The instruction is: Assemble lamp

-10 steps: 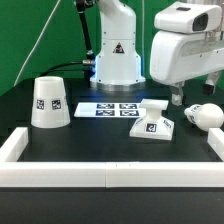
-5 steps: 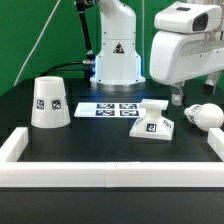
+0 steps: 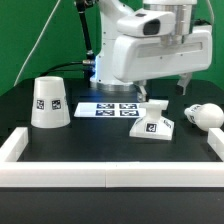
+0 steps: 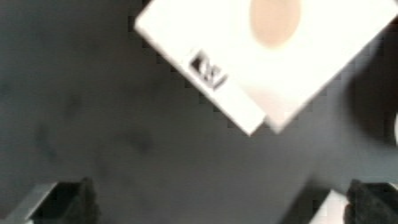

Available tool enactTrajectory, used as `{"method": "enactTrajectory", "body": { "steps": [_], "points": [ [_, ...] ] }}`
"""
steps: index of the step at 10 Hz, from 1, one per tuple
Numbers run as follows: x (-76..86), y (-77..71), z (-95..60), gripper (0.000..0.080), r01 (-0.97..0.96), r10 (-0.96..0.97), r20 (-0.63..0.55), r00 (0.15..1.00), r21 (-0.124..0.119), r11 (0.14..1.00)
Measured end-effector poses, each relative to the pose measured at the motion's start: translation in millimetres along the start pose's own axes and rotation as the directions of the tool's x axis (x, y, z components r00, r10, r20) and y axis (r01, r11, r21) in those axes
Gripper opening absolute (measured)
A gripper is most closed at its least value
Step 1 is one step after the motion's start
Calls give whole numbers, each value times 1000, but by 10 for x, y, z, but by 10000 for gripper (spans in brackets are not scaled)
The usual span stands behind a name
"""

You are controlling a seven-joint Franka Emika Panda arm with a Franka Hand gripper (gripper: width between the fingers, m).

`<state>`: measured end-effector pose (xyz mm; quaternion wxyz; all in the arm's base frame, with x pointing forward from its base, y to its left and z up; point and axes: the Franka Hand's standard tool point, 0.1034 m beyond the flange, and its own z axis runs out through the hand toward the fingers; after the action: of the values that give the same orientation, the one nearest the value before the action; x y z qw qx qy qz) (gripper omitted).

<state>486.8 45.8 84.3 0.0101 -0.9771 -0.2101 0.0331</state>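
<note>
Exterior view, read from its left to its right, with the wrist view as a supplement. The shade (image 3: 50, 103) stands upright on the black desk (image 3: 90, 140) with its wide end down, a square tag (image 3: 41, 101) on its side, well apart from the other parts. Next, near the middle, the marker board (image 3: 112, 108) lies flat in front of the pedestal (image 3: 118, 60), which carries a triangle sticker. Just beside the board's right end sits the base (image 3: 152, 124), a stepped block with a tag on its sloping front face. The end effector (image 3: 165, 90) hangs above the base without touching it, under the bulky white housing of the arm (image 3: 155, 45); its two dark fingers (image 3: 143, 93) are spread wide with nothing between them. Farthest right, the bulb (image 3: 205, 115) lies on its side on the desk, near the base but apart from it. A low white rail (image 3: 100, 178) borders the desk at the front and both sides. In the wrist view the base (image 4: 240, 60) appears as a tilted white block on the dark desk (image 4: 107, 130), showing a tag (image 4: 210, 70) on one face and a round socket (image 4: 276, 20) on top. The end effector (image 4: 217, 200) is seen here only as two blurred fingertips (image 4: 63, 200) near opposite corners of the picture, wide apart and holding nothing. A pale curved edge at the side of this view is too small to identify.
</note>
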Motion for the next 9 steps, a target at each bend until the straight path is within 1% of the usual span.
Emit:
{"method": "enactTrajectory", "body": {
  "steps": [1,3,4,5,8,9],
  "points": [
    [20,-14,2,699,-82,82,-1,997,2,997],
    [19,-24,7,699,-160,160,0,987,2,987],
    [21,-35,10,699,-245,245,0,969,9,969],
    [-14,-37,38,699,-325,325,3,946,14,946],
    [-225,-69,111,699,-520,520,2,854,21,854],
    [-254,-89,132,699,-561,562,3,827,25,827]
  ]
}}
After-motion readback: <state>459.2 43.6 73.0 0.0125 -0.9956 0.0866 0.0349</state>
